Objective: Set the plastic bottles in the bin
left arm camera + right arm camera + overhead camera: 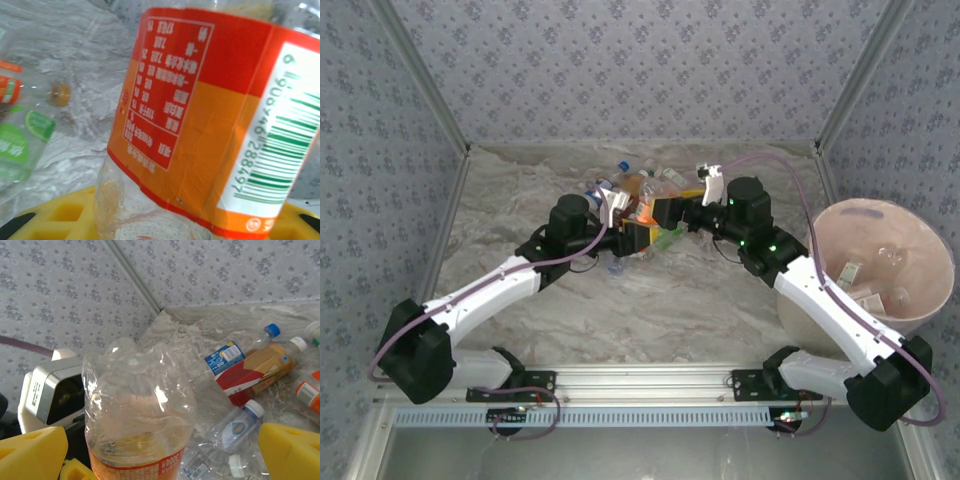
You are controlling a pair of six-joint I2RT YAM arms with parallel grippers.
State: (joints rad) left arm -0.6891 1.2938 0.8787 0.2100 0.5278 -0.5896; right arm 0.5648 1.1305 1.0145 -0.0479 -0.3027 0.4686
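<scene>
Orange-labelled bottle (137,405) was clamped base-up by left gripper (170,227); right gripper (160,452) was spread wide around it, untouching.

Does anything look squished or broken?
Yes. The orange-labelled bottle between the right gripper's fingers looks squished: its clear end is dented and crumpled instead of smooth and round.
</scene>
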